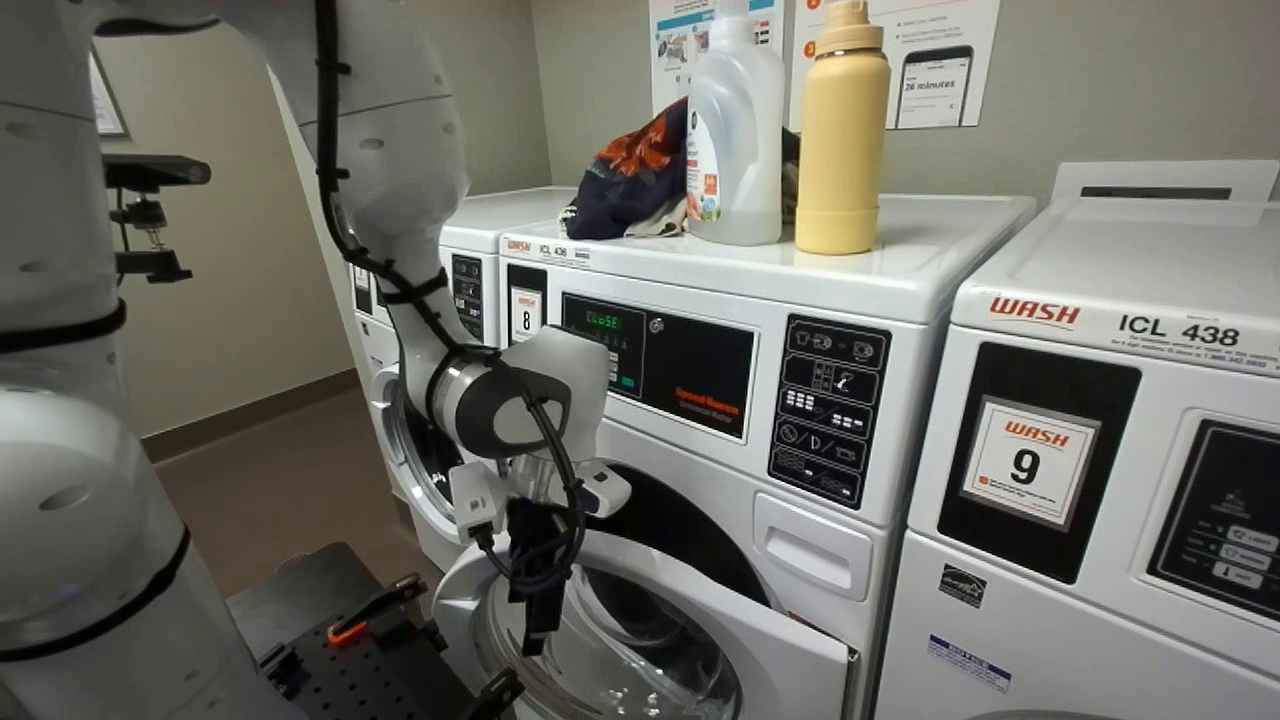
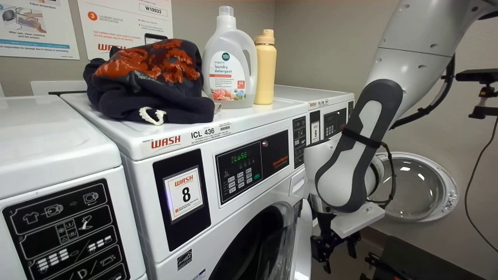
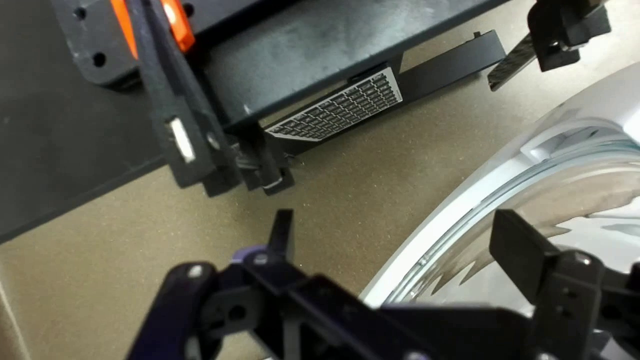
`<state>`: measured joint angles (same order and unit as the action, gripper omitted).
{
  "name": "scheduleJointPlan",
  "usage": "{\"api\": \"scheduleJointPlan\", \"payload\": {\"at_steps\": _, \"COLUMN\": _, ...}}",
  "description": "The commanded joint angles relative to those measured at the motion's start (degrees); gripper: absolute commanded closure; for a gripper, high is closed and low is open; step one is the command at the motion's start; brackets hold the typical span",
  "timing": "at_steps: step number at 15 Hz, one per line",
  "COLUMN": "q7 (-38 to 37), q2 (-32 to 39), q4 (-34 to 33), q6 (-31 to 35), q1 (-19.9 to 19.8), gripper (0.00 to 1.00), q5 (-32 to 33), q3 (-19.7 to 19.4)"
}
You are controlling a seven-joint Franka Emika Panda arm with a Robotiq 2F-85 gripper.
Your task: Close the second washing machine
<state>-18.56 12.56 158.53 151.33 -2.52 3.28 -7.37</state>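
Wrist view: is that round door (image 3: 575,195) hanging open at lower right belonging to the second washing machine (image 1: 700,465)?

Yeah, looking like the one wearing the 8 card (image 1: 526,318). Door's rim is running diagonally behind the gap between the jaws.

So they're not gripping anything?

Nope, they're hanging apart, seemingly on the door's outer side in both exterior views, not seeing whether they're touching. Door's standing between them and the machine, so imo the push should be going that way.
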Motion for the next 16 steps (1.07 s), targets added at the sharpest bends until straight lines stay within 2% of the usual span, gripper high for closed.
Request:
{"api": "scheduleJointPlan", "payload": {"at_steps": 1, "q7": -2.51, "q2": 0.78, "q4": -0.22, "q6": 3.47, "q1": 2.95, "gripper": 0.00, "q5": -1.29, "q3": 1.24}}
{"api": "scheduleJointPlan", "payload": {"at_steps": 8, "q7": -6.97, "q2": 3.75, "q4": -0.89, "q6": 10.16, "q1": 8.62, "gripper": 0.00, "q5": -0.52, "q3": 0.87}}
{"api": "scheduleJointPlan", "payload": {"at_steps": 16, "q7": -9.49, "q2": 7.21, "q4": -4.11, "q6": 11.95, "q1": 17.95, "gripper": 0.00, "q5": 2.59, "q3": -1.14}}
